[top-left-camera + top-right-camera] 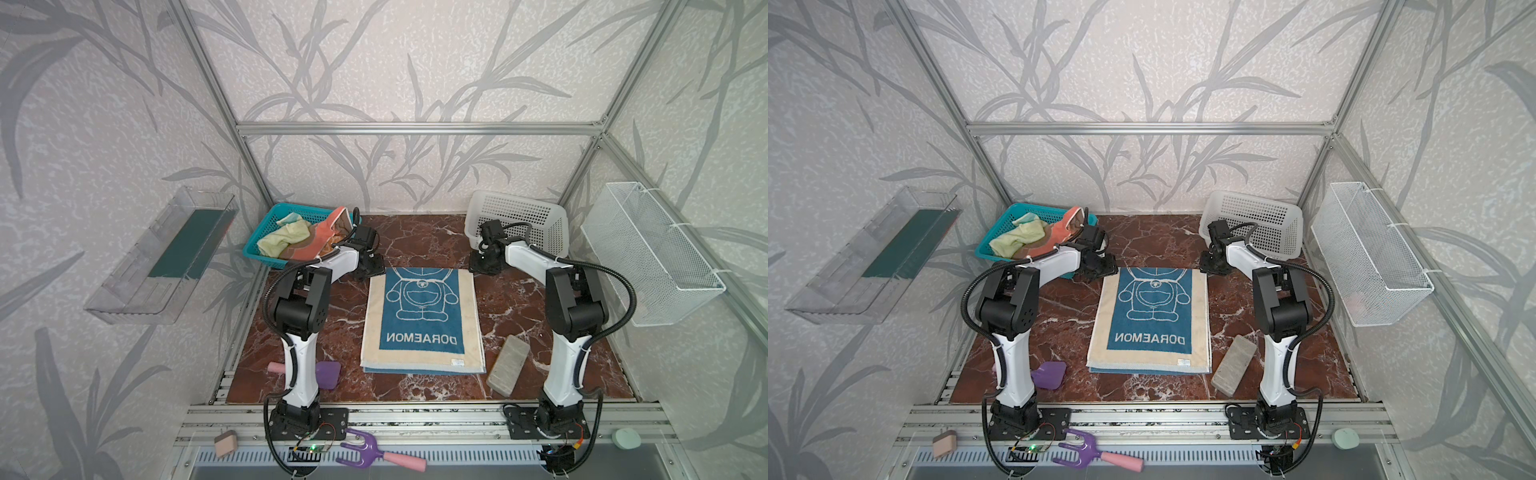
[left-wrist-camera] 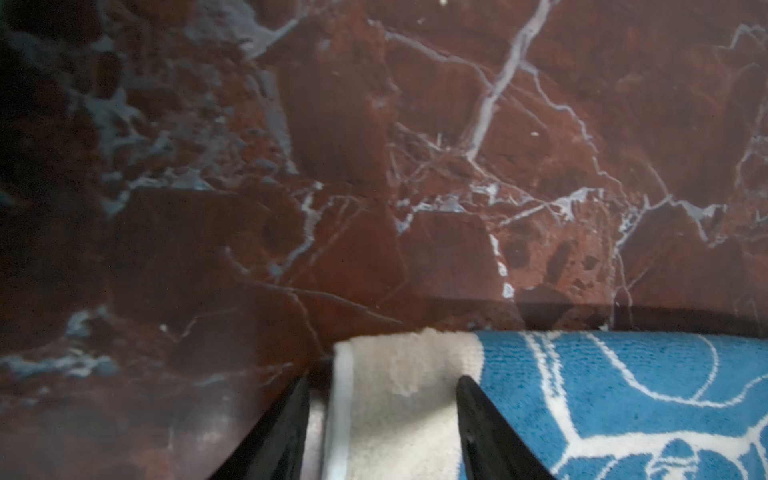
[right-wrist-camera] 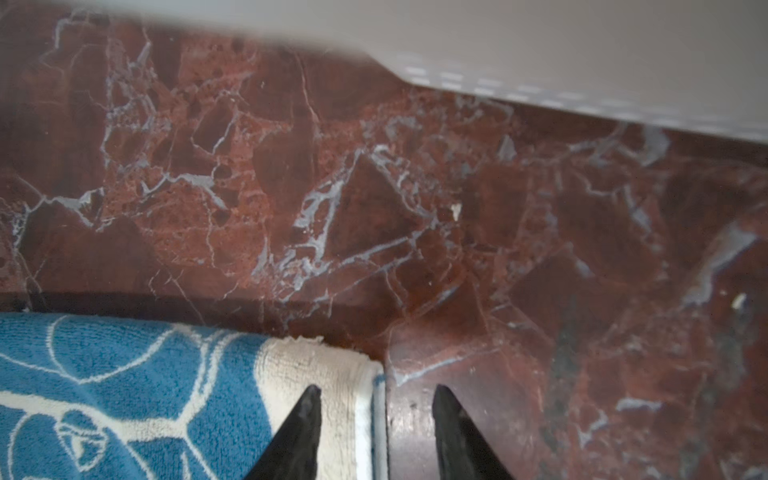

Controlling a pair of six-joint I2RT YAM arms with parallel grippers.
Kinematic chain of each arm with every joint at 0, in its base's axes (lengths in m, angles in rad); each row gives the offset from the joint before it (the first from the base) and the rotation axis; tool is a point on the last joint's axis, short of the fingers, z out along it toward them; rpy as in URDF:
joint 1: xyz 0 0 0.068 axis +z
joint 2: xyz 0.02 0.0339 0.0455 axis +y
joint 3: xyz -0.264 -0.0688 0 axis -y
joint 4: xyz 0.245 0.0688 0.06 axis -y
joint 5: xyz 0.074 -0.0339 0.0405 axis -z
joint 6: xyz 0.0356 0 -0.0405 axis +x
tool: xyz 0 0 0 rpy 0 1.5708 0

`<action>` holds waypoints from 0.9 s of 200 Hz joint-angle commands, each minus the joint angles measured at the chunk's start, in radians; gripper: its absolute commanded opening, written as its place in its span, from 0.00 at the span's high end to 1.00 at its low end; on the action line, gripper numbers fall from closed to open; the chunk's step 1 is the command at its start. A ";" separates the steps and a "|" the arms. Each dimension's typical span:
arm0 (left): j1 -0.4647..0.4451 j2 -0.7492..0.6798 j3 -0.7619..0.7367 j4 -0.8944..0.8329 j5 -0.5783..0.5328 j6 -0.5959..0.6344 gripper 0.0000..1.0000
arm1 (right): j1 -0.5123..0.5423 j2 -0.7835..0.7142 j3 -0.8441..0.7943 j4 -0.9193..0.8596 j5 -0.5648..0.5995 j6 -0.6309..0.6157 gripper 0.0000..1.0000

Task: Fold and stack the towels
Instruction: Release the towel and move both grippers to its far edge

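Your left gripper (image 2: 383, 384) and right gripper (image 3: 377, 390) sit spread at the towel's (image 1: 422, 316) far corners. They pinch nothing, likely so the fold lies flat.

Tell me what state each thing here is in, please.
blue cat towel: folded, lying flat.
yellow towel: crumpled in the teal basket.
salmon towel: bunched in the same basket.
left gripper: open over a towel corner.
right gripper: open over another corner.
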 commanded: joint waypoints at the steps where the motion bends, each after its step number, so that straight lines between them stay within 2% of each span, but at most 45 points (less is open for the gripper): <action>1: 0.015 0.031 0.030 0.021 0.021 0.016 0.40 | -0.001 0.047 0.024 -0.003 -0.003 0.016 0.55; 15: 0.018 0.047 0.033 0.031 0.050 0.015 0.41 | -0.001 0.067 0.034 0.000 -0.007 0.016 0.55; 68: 0.020 0.048 0.019 0.056 0.105 0.008 0.55 | 0.002 0.098 0.061 -0.026 -0.029 0.017 0.58; 96: 0.020 0.031 0.002 0.064 0.113 0.008 0.56 | 0.021 0.056 0.032 -0.037 0.003 0.005 0.58; 139: 0.020 0.008 -0.023 0.063 0.109 0.018 0.57 | 0.060 -0.055 -0.004 -0.048 0.128 -0.060 0.57; 180: 0.019 -0.004 -0.030 0.068 0.112 0.020 0.57 | 0.082 -0.101 -0.016 -0.049 0.165 -0.086 0.56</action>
